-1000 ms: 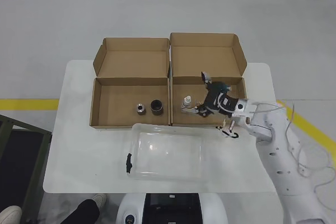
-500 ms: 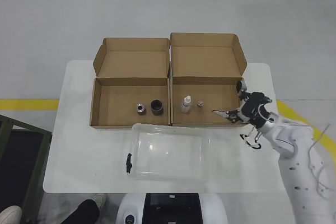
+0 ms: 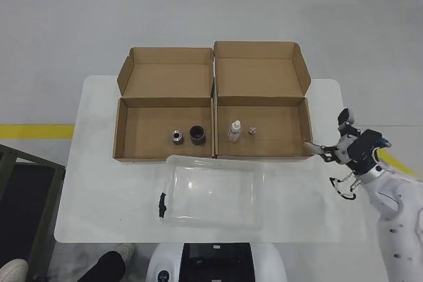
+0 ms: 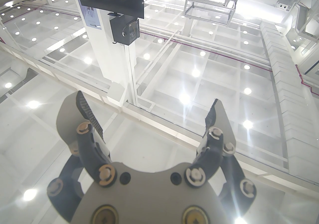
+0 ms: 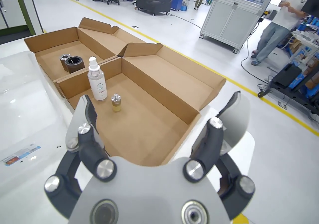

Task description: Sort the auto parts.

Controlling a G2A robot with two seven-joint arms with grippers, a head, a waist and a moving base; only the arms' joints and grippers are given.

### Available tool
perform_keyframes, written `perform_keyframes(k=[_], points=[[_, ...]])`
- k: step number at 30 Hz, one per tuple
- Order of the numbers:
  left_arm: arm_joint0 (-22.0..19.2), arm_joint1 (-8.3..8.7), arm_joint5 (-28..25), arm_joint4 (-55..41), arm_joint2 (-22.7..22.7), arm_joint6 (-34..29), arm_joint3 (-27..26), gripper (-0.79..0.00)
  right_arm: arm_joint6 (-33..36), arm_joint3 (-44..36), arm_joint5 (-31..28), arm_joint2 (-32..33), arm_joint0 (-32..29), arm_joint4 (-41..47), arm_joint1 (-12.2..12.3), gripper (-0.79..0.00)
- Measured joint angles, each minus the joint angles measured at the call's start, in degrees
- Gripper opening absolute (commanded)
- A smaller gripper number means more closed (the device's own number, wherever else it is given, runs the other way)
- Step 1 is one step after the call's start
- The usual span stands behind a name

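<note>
The right claw is held wide open with nothing in it, just beside the outer front corner of the right-hand box and above the bench. The left claw is turned up toward the ceiling, likewise spread and empty. In the right-hand box a spray bottle and a small brass-coloured fitting are set upright, near each other. In the left-hand box a metal cylinder and a dark ring are placed side by side. The clear tub appears to be empty, though its transparent walls make that uncertain. Should the box be reached into again, its cardboard wall could be caught by a finger. The box would then be shoved, and the tall bottle could be toppled against the fitting.
</note>
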Motion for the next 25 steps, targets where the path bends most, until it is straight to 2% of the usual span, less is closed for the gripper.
perform_keyframes(k=[8,25], points=[[0.0,0.0,0.0,0.0,0.0,0.0,0.0,0.0,-2.2,0.9,-0.6,2.9,-1.6,0.5,0.7,0.0],[0.0,0.0,0.0,0.0,0.0,0.0,0.0,0.0,-2.5,0.9,-1.0,3.0,-1.6,0.7,0.8,-0.001]])
